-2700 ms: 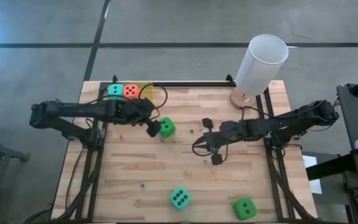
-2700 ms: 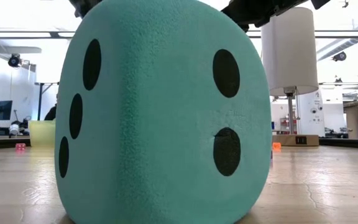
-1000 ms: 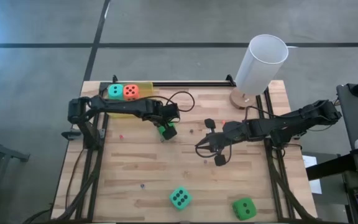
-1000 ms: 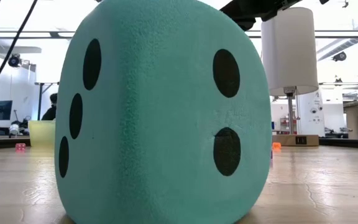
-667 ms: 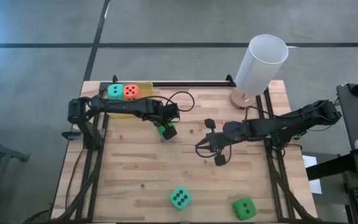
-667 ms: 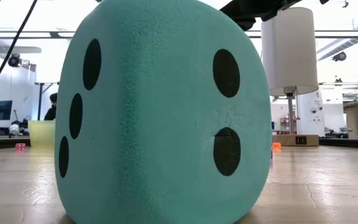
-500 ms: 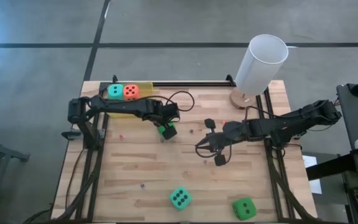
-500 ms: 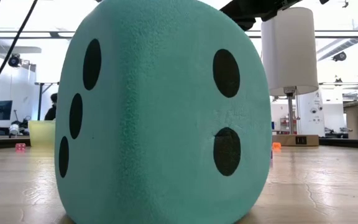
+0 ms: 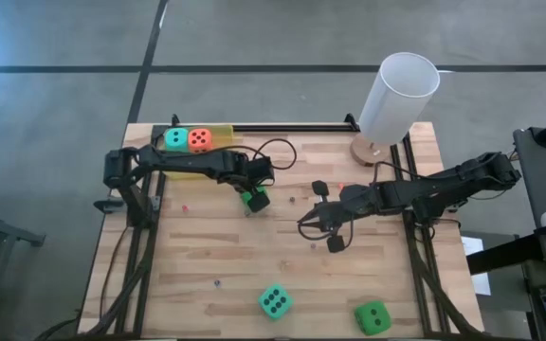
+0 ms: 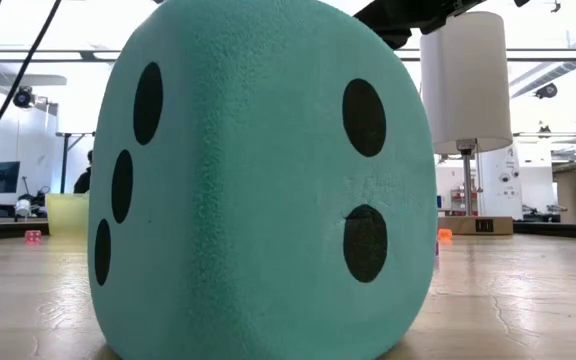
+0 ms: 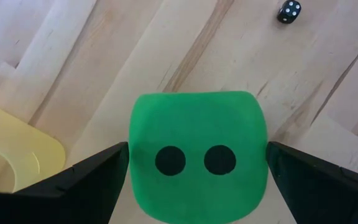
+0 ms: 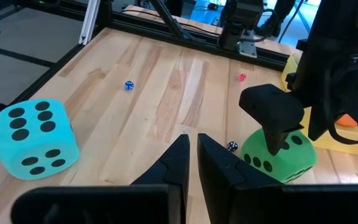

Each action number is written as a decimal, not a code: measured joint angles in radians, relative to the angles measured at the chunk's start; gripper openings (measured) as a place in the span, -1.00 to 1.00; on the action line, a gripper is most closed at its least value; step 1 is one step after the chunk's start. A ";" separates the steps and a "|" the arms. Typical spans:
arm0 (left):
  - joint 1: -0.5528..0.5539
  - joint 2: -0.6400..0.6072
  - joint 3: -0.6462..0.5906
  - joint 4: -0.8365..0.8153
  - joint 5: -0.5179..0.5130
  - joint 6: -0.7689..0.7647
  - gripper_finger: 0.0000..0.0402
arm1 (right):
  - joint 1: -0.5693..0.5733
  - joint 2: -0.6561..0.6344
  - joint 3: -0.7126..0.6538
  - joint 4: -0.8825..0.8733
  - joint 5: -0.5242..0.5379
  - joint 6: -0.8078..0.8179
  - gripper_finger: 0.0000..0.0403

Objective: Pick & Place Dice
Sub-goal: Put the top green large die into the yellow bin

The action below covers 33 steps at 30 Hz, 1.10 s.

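A bright green die [image 11: 197,155] rests on the wooden table near its far left, beside the yellow tray [image 9: 224,135]. My left gripper [image 9: 253,194] points down over it, open, one finger on each side of it. A teal die [image 9: 175,138] and an orange-red die [image 9: 198,139] lie in the tray. Another teal die [image 9: 274,301] and a second green die [image 9: 373,316] sit near the table's front edge. My right gripper [image 12: 193,146] hangs shut above the table's middle, to the right of the left gripper. My left gripper comes at the green die from above, with its two fingers [image 11: 107,171] right beside two opposite side faces [image 11: 134,162]. I cannot tell whether they touch those faces. The die sits on the table, its two-pip face up, and shows no dent.
A white cylinder lamp [image 9: 398,95] stands on a round wooden base at the back right. Tiny dice lie scattered on the wood: a black one [image 11: 289,11], a blue one [image 12: 129,85] and a red one [image 12: 242,77]. The near teal die [image 10: 268,180] fills the low view.
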 joint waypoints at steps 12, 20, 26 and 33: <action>0.002 -0.005 -0.061 0.067 0.029 0.000 0.91 | 0.000 0.000 0.000 0.000 0.000 -0.002 -0.86; 0.002 -0.004 -0.055 0.073 0.031 0.005 0.92 | 0.000 0.000 0.000 0.001 0.000 0.000 -0.86; 0.002 -0.004 -0.062 0.084 0.034 0.007 0.91 | 0.000 0.000 0.000 0.000 0.000 0.000 -0.86; 0.002 -0.004 -0.063 0.084 0.034 0.007 0.93 | 0.000 0.000 0.000 0.000 0.000 -0.002 -0.86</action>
